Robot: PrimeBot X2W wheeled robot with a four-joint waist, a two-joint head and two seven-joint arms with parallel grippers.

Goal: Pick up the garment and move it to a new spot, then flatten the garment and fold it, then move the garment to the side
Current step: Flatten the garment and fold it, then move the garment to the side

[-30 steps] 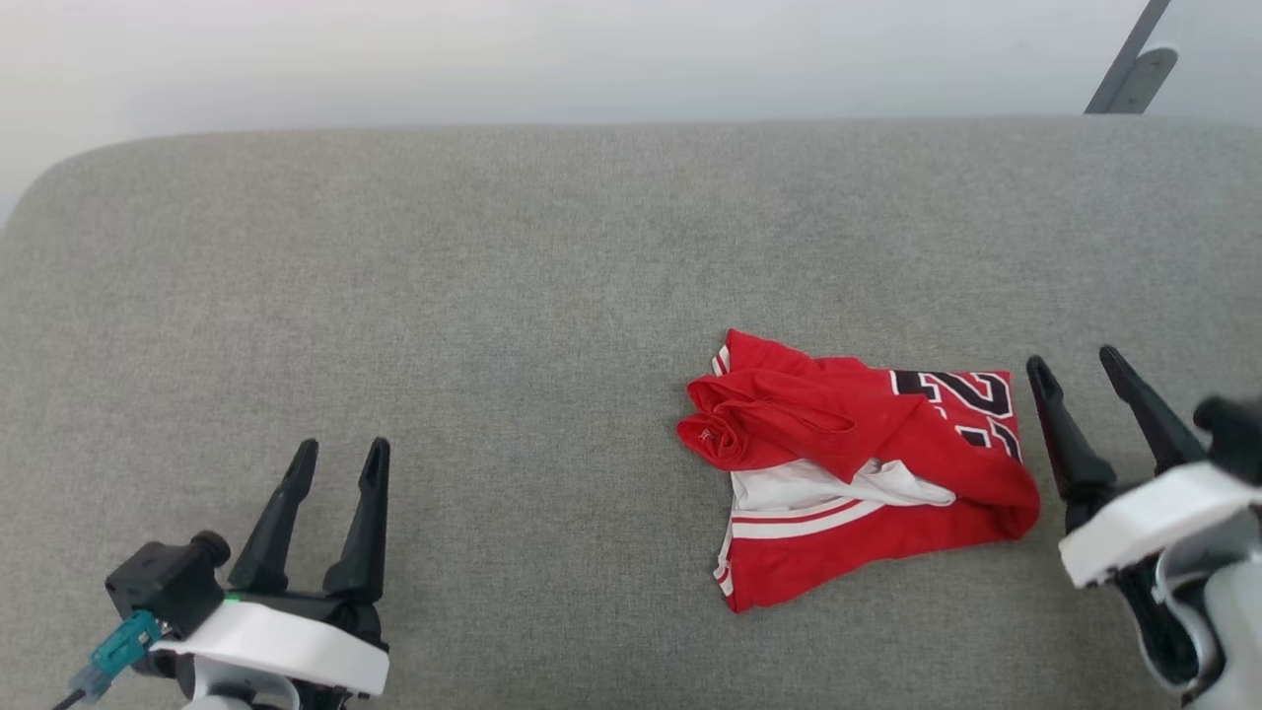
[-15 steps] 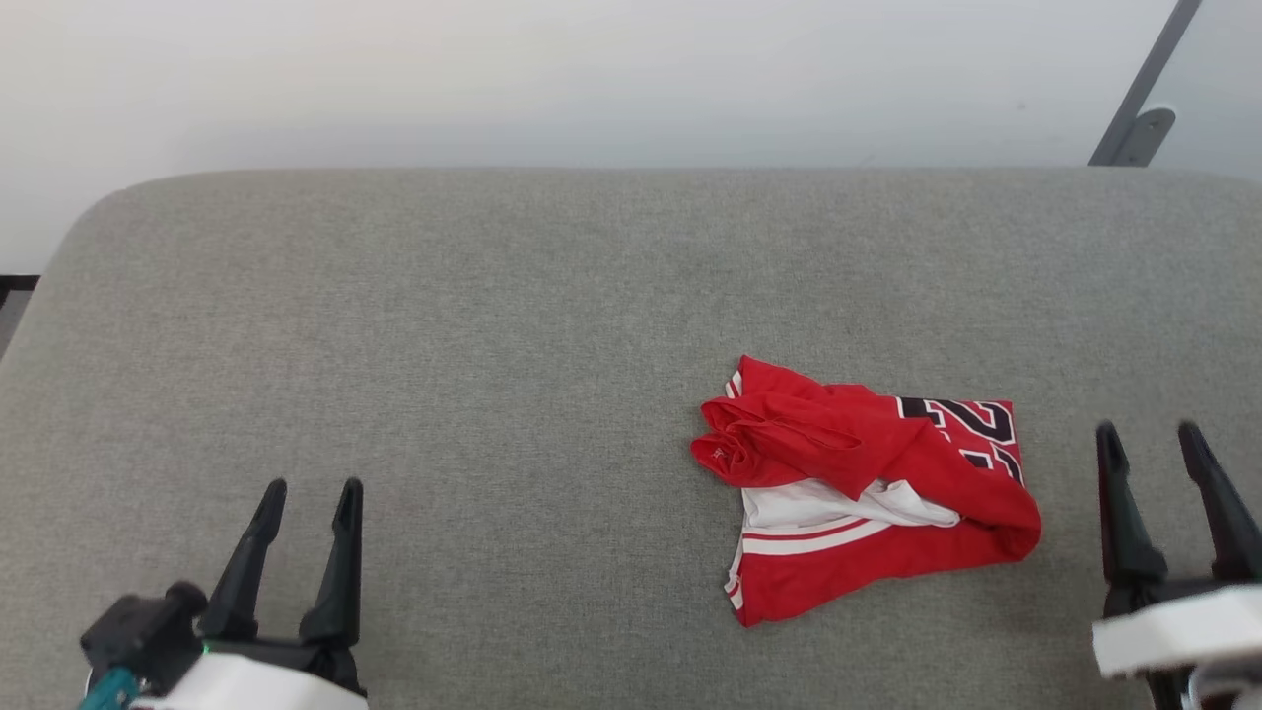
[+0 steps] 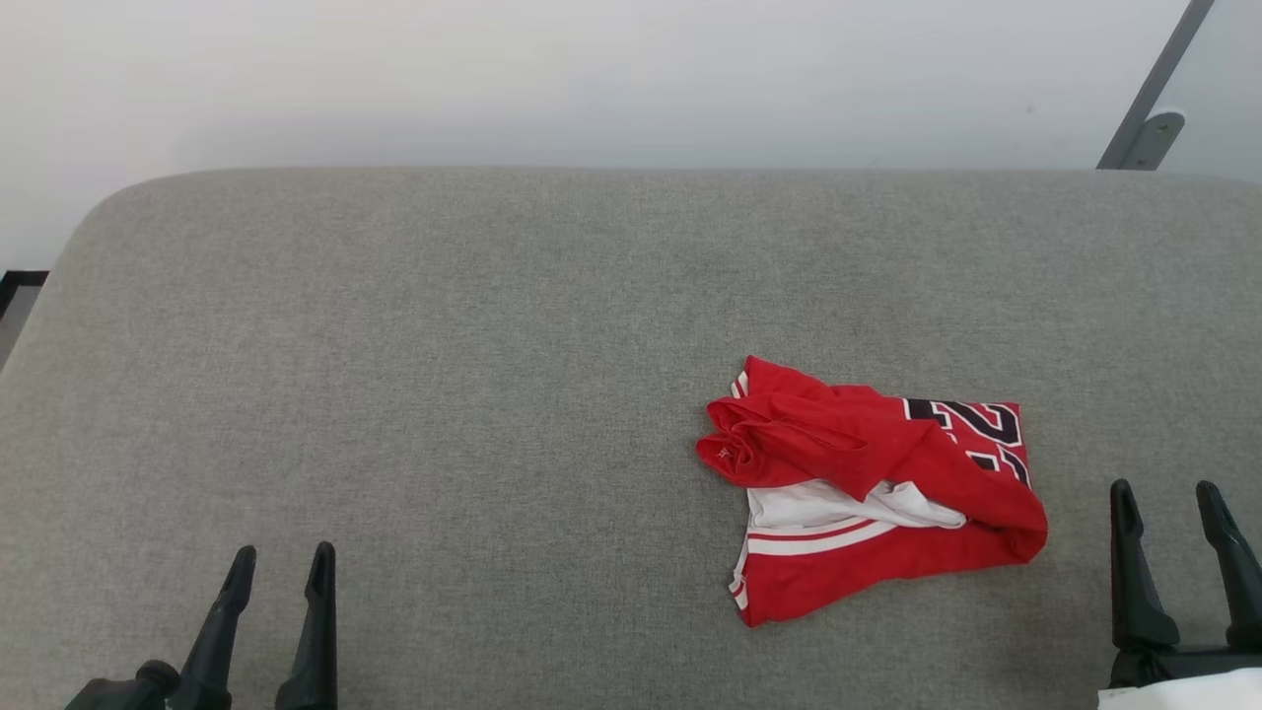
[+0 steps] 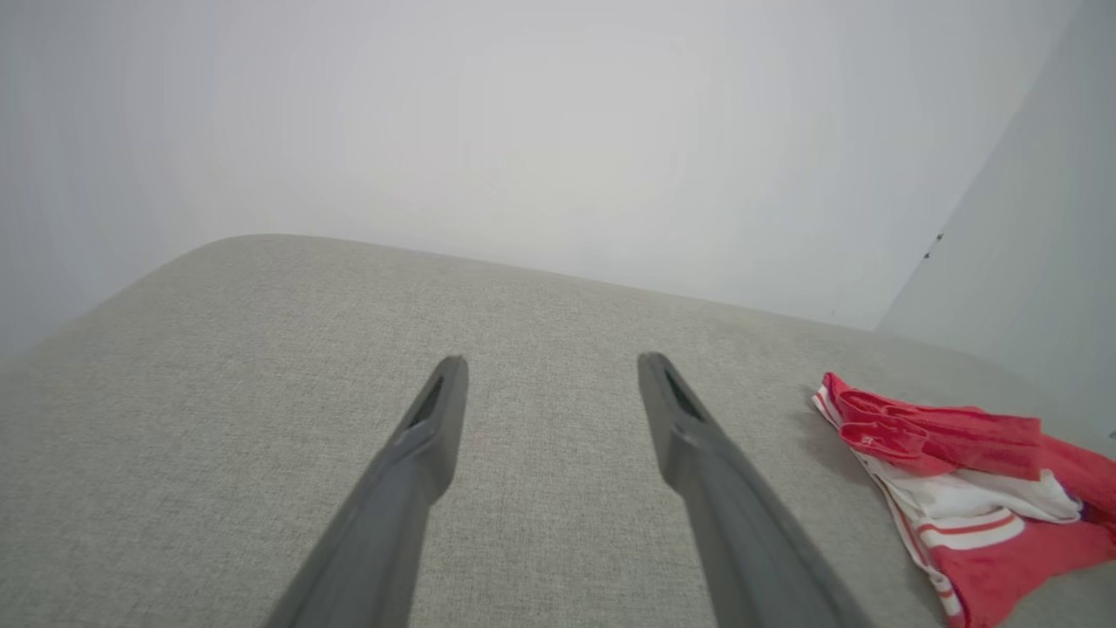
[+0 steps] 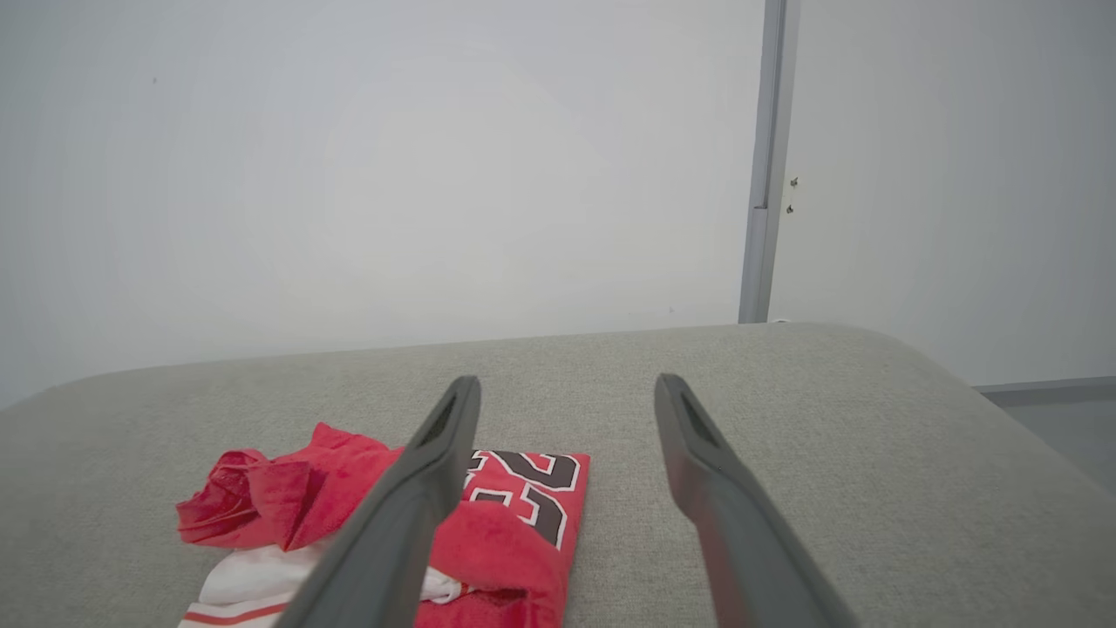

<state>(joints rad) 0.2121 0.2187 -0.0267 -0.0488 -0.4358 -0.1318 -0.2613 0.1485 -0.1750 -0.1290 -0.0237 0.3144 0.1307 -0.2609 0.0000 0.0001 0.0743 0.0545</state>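
Your garment [image 3: 873,493] lying bunched on the grey cushion [image 3: 493,345], your left gripper [image 3: 284,550] hovering well apart, fingers spread and empty, your right gripper [image 3: 1161,485] hanging near it, likewise spread, empty.

- Head view looks steeply down on the grey cushion [image 3: 493,345] from its near side.
- Both wrist views skim low toward the far wall [image 4: 523,131], sharing the garment [image 4: 959,436].

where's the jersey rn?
Head view: the garment lies bunched on the grey cushion, right of centre, just left of the right gripper, not touching it.
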